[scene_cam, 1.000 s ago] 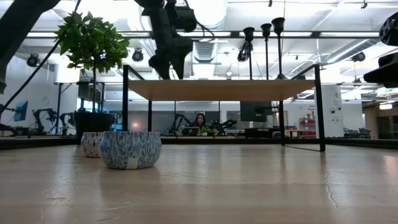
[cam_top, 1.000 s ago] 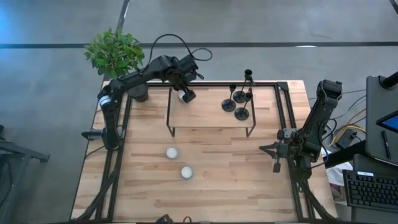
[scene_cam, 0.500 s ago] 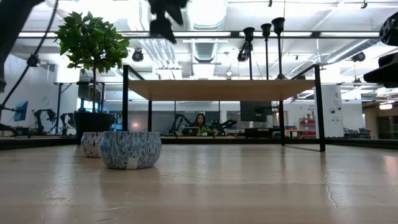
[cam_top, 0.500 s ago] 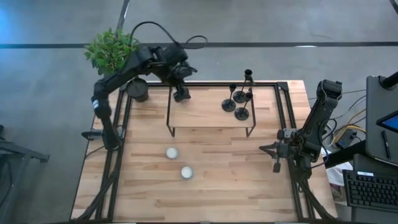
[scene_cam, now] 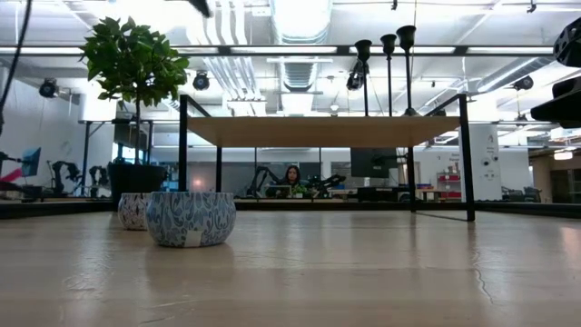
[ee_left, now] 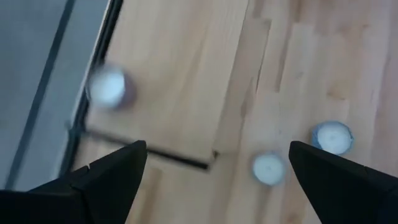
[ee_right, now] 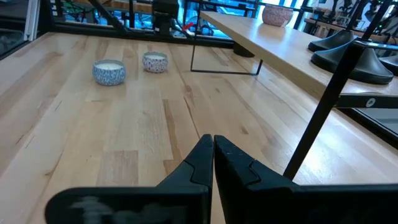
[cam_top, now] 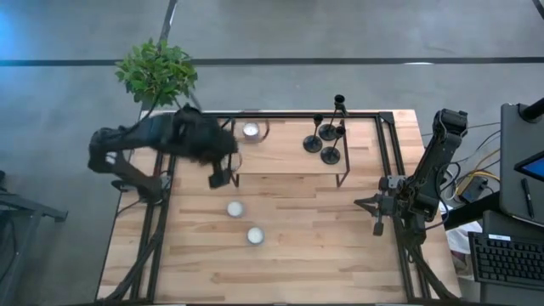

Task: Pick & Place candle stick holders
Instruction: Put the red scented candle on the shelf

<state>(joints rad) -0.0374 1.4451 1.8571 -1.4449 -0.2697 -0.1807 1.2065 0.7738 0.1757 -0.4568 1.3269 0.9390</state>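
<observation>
Three black candle stick holders (cam_top: pixel 327 140) stand on their disc bases on the right end of a raised wooden shelf (cam_top: pixel 289 157); in the low view their cups (scene_cam: pixel 388 42) rise above the shelf. My left gripper (cam_top: pixel 218 177) hovers open and empty near the shelf's near left corner; its wrist view (ee_left: pixel 217 180) looks down on the shelf. My right gripper (ee_right: pixel 213 149) is shut and empty at the table's right edge (cam_top: pixel 379 223), far from the holders.
One white tealight (cam_top: pixel 251 130) sits on the shelf's far left corner. Two more tealights (cam_top: pixel 235 208) (cam_top: pixel 254 235) sit on the table in front of the shelf. A potted plant (cam_top: pixel 157 72) stands at the far left corner. A black metal frame edges the table.
My left gripper has left the tealight on the shelf's far left corner, risen out of the low view and swung back toward the table's near left, past the shelf's left edge. The tealight stays where it was set.
</observation>
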